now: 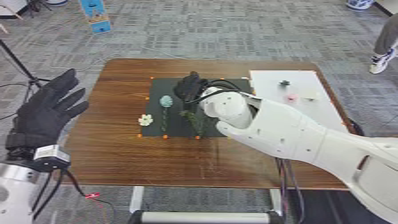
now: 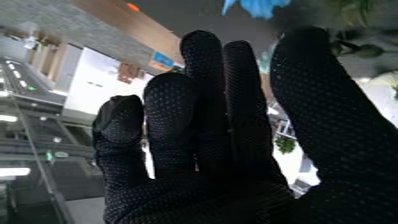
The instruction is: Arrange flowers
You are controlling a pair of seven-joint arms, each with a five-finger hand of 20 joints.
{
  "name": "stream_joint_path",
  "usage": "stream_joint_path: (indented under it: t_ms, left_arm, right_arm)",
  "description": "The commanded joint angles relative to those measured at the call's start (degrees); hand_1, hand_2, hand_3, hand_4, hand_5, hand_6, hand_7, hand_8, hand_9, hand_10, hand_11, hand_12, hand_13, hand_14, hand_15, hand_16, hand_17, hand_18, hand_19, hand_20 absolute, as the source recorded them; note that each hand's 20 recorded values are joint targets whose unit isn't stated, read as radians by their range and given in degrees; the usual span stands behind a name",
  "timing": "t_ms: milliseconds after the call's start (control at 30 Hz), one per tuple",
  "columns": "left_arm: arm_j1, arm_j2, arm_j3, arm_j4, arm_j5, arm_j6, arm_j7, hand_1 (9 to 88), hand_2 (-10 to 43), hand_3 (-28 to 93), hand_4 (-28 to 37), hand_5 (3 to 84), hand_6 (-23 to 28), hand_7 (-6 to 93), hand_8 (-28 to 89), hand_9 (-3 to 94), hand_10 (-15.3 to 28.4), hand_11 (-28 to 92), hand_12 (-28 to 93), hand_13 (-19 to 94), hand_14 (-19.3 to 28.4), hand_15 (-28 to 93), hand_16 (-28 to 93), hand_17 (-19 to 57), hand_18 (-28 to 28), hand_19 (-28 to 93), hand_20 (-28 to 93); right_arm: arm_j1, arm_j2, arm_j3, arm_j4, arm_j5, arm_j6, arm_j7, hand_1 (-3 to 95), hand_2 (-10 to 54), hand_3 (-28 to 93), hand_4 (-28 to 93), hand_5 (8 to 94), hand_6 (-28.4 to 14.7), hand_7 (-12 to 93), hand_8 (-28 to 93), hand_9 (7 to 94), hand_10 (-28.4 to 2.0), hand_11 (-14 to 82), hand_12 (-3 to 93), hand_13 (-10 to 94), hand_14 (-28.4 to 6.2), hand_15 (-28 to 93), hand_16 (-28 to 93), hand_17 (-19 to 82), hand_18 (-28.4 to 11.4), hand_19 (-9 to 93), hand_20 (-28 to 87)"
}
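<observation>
My right hand [image 1: 189, 87] is over the upper part of the dark mat [image 1: 156, 131], and in the right wrist view the same hand [image 2: 209, 145] is partly closed. A pale blue flower [image 1: 166, 102] lies on the mat with its stem, and a white flower [image 1: 146, 120] is beside it. Green foliage [image 1: 190, 118] lies nearer the mat's middle, partly under my right arm. In the right wrist view are a blue flower [image 2: 256, 6] and leafy green foliage [image 2: 355, 9]. My left hand [image 1: 43, 116] is open, off the table's left side.
A white sheet [image 1: 318, 114] on the table's right side bears a pink flower [image 1: 291, 97], a pale one [image 1: 311, 96] and a small dark item [image 1: 284, 83]. The brown table [image 1: 133, 162] has its near edge close to my arms. A tripod stands at the far left.
</observation>
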Motion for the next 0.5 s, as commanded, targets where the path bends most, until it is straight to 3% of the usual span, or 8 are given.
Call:
stream_joint_path:
  t_ms: [33, 167, 233, 500]
  left_arm:
    - [0.73, -0.68, 0.21, -0.64, 0.22, -0.41, -0.24, 23.1, -9.0, 65, -28.3, 23.7, 1.5, 15.7, -9, 18.7, 8.7, 9, 20, 14, 13.3, 10, 5, -11.6, 18.9, 37, 8]
    - [-1.27, -0.85, 1.58, 0.64, 0.2, -0.35, -0.6, 23.2, -9.2, 65, -28.3, 23.6, 1.2, 17.1, -10, 18.8, 8.5, 10, 19, 15, 12.9, 10, 5, -11.2, 18.7, 36, 8]
    - [-1.21, -1.01, 1.7, 0.59, 0.3, -0.46, -0.87, 22.9, -9.2, 66, -28.3, 23.5, 1.2, 17.4, -10, 18.7, 8.5, 11, 19, 15, 12.9, 10, 5, -11.2, 18.7, 36, 8]
    - [-0.36, -1.72, 1.64, 0.28, 0.47, -0.43, -0.39, 22.8, -9.3, 66, -28.3, 23.3, 1.2, 17.1, -10, 18.4, 8.4, 11, 18, 14, 12.9, 10, 5, -11.3, 18.8, 36, 9]
  right_arm:
    - [1.14, 1.59, 1.46, -1.71, -0.5, 6.38, 10.76, 37.2, -9.5, 82, -28, 49.3, 2.2, 26, -14, 57.5, -9.7, 44.6, 30.5, 55, -8.9, 81, 35, 27, -19.2, 84, 61]
    - [0.52, 4.82, 3.6, -1.39, -0.06, 15.15, 12.19, 37.2, -9.5, 82, -28, 49.3, 1.4, 25, -14, 56.9, -10.3, 45.6, 30.5, 55, -9.5, 81, 35, 28, -19.5, 85, 61]
    - [-0.85, 7.95, 5.01, -2.05, 0.44, 20.33, 11.51, 37.3, -9.5, 82, -28, 49.3, 1.0, 25, -14, 56.0, -10.9, 45.8, 30.6, 55, -9.8, 81, 35, 28, -19.5, 85, 60]
    - [-8.64, 18.77, 12.46, -2.83, -0.59, 29.32, 11.77, 39.3, -9.5, 74, -28, 42.7, -1.1, 23, -12, 45.9, -11.7, 38.8, 28.3, 47, -11.0, 78, 31, 24, -19.6, 81, 59]
